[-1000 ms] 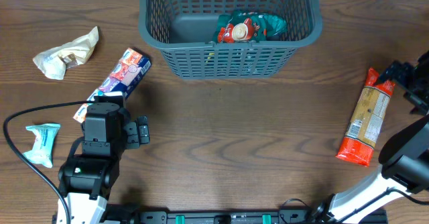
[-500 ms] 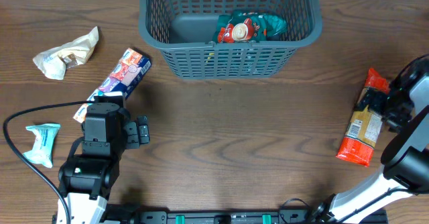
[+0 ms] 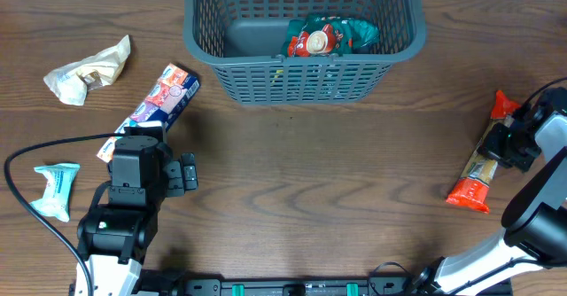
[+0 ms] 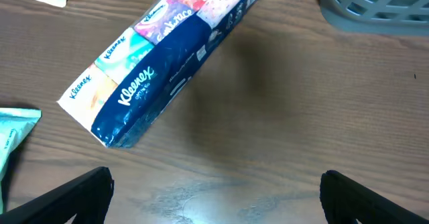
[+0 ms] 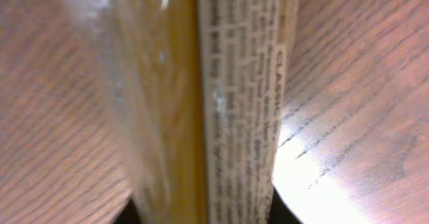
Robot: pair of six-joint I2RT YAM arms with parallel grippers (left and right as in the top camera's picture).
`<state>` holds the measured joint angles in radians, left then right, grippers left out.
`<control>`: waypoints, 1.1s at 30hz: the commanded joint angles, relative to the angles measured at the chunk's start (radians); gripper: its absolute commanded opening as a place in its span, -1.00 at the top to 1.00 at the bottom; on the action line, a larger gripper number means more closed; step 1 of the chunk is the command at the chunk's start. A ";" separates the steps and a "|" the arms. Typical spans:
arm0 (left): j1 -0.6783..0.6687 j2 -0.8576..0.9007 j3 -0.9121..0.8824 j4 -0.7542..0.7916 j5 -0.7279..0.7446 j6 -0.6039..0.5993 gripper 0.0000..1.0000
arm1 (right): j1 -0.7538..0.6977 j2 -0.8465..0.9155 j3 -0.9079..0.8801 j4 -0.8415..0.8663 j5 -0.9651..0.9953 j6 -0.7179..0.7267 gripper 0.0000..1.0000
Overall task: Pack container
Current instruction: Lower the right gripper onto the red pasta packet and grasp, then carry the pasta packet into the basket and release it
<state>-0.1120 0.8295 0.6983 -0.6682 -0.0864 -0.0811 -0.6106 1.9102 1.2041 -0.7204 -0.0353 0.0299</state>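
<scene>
The container (image 3: 301,81), a dark grey lattice basket, stands at the table's far middle with a teal and red snack packet (image 3: 330,35) inside; its corner (image 4: 375,9) shows in the left wrist view. At the right edge, my right gripper (image 3: 512,145) is shut on a long orange and red packet (image 3: 477,179). That packet (image 5: 228,103) fills the right wrist view, pinched between the dark fingertips of the gripper (image 5: 204,214). My left gripper (image 4: 214,194) stands open over bare wood, just short of a blue Kleenex pack (image 4: 167,63), with nothing between its fingers (image 4: 80,194).
The Kleenex pack (image 3: 164,97) lies at an angle left of the basket. A crumpled beige packet (image 3: 89,70) sits at the far left. A small teal packet (image 3: 55,190) lies beside the left arm, its edge (image 4: 13,133) showing in the left wrist view.
My right gripper has come over the orange and red packet and shut on it; the packet now stands narrower and shifted slightly right. The left arm has not moved.
</scene>
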 commanded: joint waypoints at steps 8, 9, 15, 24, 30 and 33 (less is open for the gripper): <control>0.004 -0.001 0.022 0.003 -0.016 0.005 -0.97 | 0.075 -0.032 0.066 -0.063 -0.162 0.048 0.97; 0.004 -0.001 0.022 0.003 -0.016 0.005 -0.96 | 0.094 -0.053 0.102 -0.085 -0.161 0.048 0.97; 0.004 -0.001 0.022 0.003 -0.016 0.005 -0.97 | 0.231 -0.173 0.429 -0.253 -0.156 0.047 0.97; 0.004 -0.001 0.022 0.003 -0.016 0.005 -0.97 | 0.465 -0.200 0.986 -0.429 -0.156 -0.010 0.97; 0.004 -0.001 0.022 0.003 -0.016 0.006 -0.97 | 0.695 -0.200 1.116 -0.428 -0.183 -0.336 0.98; 0.004 -0.001 0.022 0.003 -0.016 0.005 -0.97 | 0.800 -0.195 1.118 -0.424 -0.179 -0.482 0.98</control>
<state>-0.1120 0.8295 0.6983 -0.6682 -0.0864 -0.0811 0.1055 1.7199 2.2955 -1.1561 -0.1844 -0.2268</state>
